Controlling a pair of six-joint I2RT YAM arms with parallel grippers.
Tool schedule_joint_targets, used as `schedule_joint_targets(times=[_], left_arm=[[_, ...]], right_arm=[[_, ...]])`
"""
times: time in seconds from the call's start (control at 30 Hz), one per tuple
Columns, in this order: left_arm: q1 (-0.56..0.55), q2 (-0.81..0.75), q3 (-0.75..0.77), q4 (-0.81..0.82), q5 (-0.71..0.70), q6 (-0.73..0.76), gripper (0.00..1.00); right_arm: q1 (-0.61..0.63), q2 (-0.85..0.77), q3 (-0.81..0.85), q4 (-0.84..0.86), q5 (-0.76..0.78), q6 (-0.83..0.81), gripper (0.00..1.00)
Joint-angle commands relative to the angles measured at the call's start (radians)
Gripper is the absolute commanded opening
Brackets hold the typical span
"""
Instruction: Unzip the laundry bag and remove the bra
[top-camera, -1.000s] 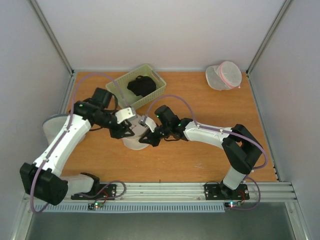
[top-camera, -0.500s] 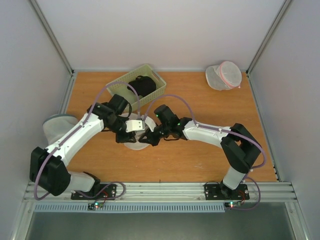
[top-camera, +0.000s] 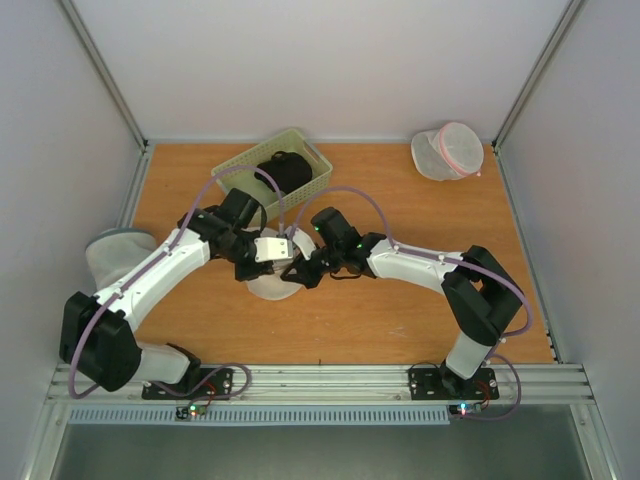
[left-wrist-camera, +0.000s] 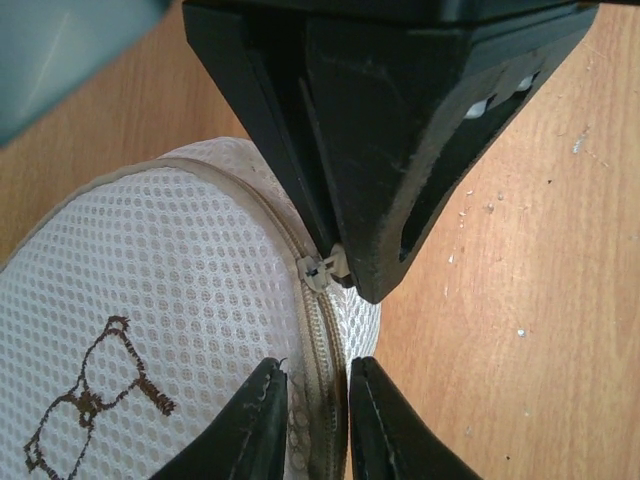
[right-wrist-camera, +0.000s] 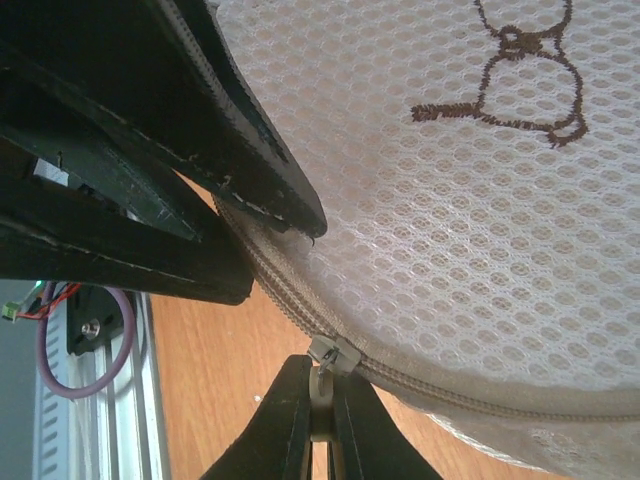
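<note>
The laundry bag, round cream-white mesh with a brown stitched figure, lies mid-table, mostly under both grippers. My right gripper is shut on the small zip pull, just below the slider on the bag's rim. In the left wrist view its black fingers hold that pull. My left gripper pinches the zip seam a short way from the slider, one finger on the mesh top, the other at the rim. The zip is closed. The bra is hidden.
A green basket with a dark garment stands just behind the grippers. A white mesh bag with a pink zip sits at the back right. A greyish-white mesh bag lies at the left edge under my left arm.
My left gripper has come down onto the bag and narrowed its jaws around the zip seam. My right gripper has stayed shut on the zip pull.
</note>
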Motion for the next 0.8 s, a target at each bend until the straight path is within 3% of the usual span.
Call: schedule_joint_targets(times=[0.0,0.1,0.2,0.57,0.77], left_arm=[[0.018,0.028,-0.019,0.077,-0.107,-0.038,0.18],[0.018,0.025,-0.012,0.064,-0.094,-0.045,0.17],[0.018,0.024,-0.018,0.067,-0.102,-0.047,0.01],[0.014,-0.020,-0.009,0.002,-0.117,-0.064,0.01],[-0.007,-0.048,0.047,-0.108,-0.044,-0.086,0.01]], right_arm=[[0.018,-0.016,0.026,0.038,-0.072,-0.037,0.01],[0.018,-0.013,0.027,0.028,-0.071,-0.045,0.01],[0.018,-0.013,0.030,0.020,-0.057,-0.046,0.01],[-0.055,-0.006,0.072,-0.178,0.127,-0.089,0.01],[-0.157,0.000,0.087,-0.201,0.209,-0.068,0.01]])
